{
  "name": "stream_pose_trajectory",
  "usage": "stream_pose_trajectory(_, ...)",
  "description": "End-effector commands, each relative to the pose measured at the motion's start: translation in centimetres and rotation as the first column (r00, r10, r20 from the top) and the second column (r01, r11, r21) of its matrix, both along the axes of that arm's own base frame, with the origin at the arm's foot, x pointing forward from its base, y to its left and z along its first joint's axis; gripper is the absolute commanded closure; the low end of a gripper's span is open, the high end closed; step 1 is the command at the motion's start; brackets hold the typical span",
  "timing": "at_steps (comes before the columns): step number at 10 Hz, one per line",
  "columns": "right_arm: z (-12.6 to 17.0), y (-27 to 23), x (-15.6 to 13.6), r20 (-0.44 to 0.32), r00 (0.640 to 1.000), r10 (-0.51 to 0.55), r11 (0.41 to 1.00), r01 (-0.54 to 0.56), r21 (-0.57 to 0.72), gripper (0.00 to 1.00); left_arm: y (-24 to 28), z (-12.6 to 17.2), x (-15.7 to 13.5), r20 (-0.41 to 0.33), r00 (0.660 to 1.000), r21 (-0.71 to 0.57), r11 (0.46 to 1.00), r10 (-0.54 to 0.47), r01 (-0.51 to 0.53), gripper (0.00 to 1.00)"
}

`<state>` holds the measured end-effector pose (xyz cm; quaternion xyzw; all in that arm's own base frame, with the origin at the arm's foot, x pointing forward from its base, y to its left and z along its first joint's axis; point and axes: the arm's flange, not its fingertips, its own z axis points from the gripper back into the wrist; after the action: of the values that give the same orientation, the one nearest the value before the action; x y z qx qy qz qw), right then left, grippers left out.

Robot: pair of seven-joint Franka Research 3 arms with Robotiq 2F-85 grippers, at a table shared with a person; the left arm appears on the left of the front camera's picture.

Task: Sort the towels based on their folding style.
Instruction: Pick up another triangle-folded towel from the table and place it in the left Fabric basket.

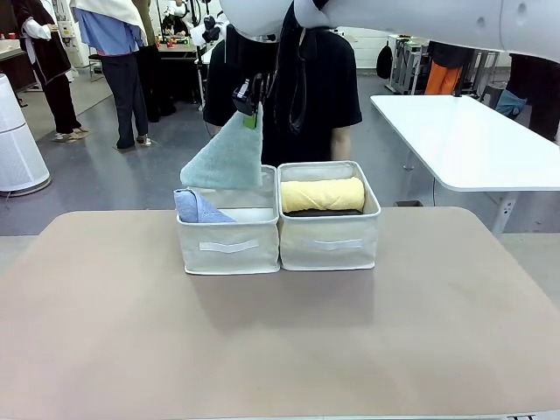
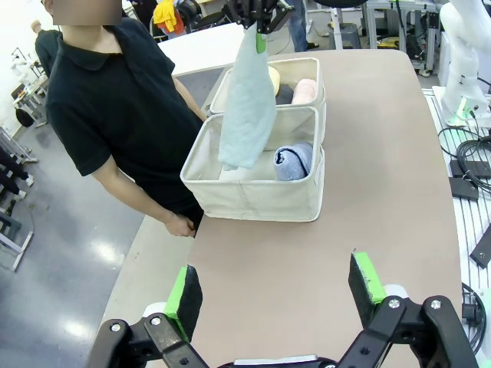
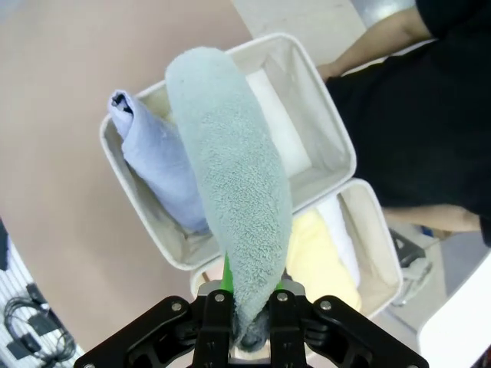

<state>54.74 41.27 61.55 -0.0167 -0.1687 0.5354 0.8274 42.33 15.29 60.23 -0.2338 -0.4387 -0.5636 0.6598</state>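
Front view: clamping the narrow tip of the grey-teal towel (image 1: 229, 157) in the right gripper (image 1: 248, 98), jaws closed tight on the terry, and dangling the cone wide end down over the left bin (image 1: 227, 245). Hanging it with the lower edge at about rim height; not possible to tell whether dipping inside. Noting the light blue towel (image 1: 197, 208) leaning in the left end of that same bin, just beside the hanging cone. Noting the right bin (image 1: 328, 241) standing flush against the left bin on the table (image 1: 262, 350) and holding the yellow towel (image 1: 322, 194) laid across it, with a dark grey towel (image 1: 324, 213) peeking out beneath. Seeing a person (image 1: 306, 87) in a black shirt standing right behind both bins at the far edge.

Left wrist view: hovering the left gripper (image 2: 275, 287) over bare tabletop, well apart from the bins, fingers (image 2: 367, 277) spread wide and gripping nothing. Catching beyond it a pink towel (image 2: 305, 90), rolled, lying in the farther bin next to the yellow towel and the dark grey towel.

Right wrist view: looking straight down along the pinched cone onto the left bin, and picking out the bare white floor beside the yellow towel in the right bin.
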Motion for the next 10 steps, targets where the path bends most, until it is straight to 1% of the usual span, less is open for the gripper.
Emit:
stream_pose_trajectory(1,1.0,0.8,1.1,-0.031,0.999,0.026,0.999,-0.028,-0.047,0.85,0.0,0.1,-0.2,0.005,1.000,-0.009,1.000,-0.006,0.006,0.00)
stream_pose_trajectory(3,-0.7,0.3,1.9,-0.082,0.996,0.029,0.998,-0.033,-0.044,0.85,0.0,0.1,-0.2,0.005,1.000,-0.009,1.000,-0.006,0.006,0.00)
stream_pose_trajectory(5,-2.1,0.0,2.4,-0.109,0.993,0.048,0.998,-0.052,-0.031,0.85,0.0,0.1,-0.2,0.005,1.000,-0.009,1.000,-0.006,0.006,0.00)
stream_pose_trajectory(8,-3.9,0.3,3.0,-0.106,0.990,0.092,0.996,-0.094,-0.010,0.85,0.0,0.1,-0.2,0.005,1.000,-0.009,1.000,-0.006,0.006,0.00)
stream_pose_trajectory(10,-4.8,0.7,3.4,-0.076,0.988,0.136,0.991,-0.136,-0.004,0.85,0.0,0.1,-0.2,0.005,1.000,-0.009,1.000,-0.006,0.006,0.00)
